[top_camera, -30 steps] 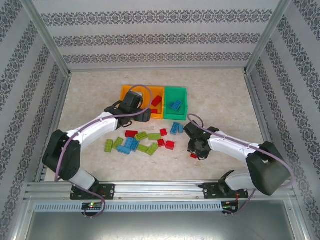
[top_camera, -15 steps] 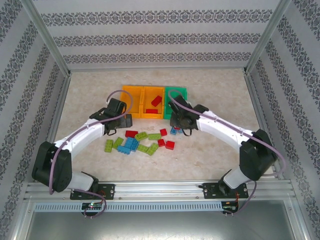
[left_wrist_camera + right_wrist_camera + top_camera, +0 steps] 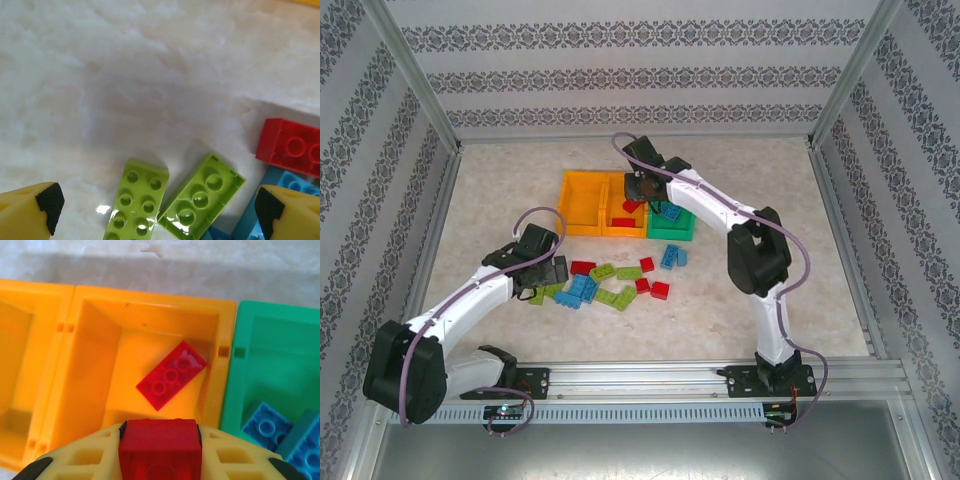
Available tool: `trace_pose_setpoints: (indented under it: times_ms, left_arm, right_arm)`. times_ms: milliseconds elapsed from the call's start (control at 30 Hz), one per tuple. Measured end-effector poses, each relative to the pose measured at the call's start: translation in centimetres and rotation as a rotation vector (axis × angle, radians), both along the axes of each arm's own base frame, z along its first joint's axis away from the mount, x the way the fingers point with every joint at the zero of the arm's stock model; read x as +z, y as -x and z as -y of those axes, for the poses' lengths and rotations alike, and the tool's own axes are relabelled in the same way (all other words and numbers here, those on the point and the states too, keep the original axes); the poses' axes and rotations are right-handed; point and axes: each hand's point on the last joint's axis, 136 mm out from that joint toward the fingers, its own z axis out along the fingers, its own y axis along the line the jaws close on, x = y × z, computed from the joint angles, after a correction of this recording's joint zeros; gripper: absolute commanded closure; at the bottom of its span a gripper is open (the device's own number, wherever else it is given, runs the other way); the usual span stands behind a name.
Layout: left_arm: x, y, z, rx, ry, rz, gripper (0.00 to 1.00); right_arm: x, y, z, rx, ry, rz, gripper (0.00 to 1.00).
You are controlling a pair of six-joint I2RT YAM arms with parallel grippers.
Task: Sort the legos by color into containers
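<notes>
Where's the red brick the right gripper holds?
In the right wrist view, the red brick is clamped in the right gripper, above the middle orange bin.

The left arm (image 3: 470,295) and the right arm (image 3: 715,205) are built alike: smooth white shells over the long links, bulky matt black housings at the joints, and a black base bracket at the foot of each. A thin lilac-grey cable (image 3: 536,209) runs along each arm in loose loops. The left pincer (image 3: 157,212) has yellow plastic fingers (image 3: 20,215) tipped with black pads (image 3: 50,205); the right pincer (image 3: 160,465) has yellow fingers cut with a lattice of rectangular openings and black tips
</notes>
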Motion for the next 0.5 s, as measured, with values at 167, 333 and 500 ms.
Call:
trace_pose_setpoints:
  times_ms: [167, 333, 500]
  left_arm:
    - [-0.7, 0.4, 0.0, 0.011, 0.017, -0.030, 0.06]
    - [-1.7, 0.8, -0.2, 0.023, 0.026, -0.069, 0.11]
    - [-2.7, 1.5, -0.7, 0.041, 0.035, -0.104, 0.16]
  right_arm:
    - [-2.1, -0.6, -0.1, 0.020, 0.023, -0.040, 0.57]
    - [-2.4, -0.6, -0.2, 0.035, 0.034, -0.047, 0.49]
    - [-2.4, -0.5, -0.2, 0.046, 0.043, -0.047, 0.45]
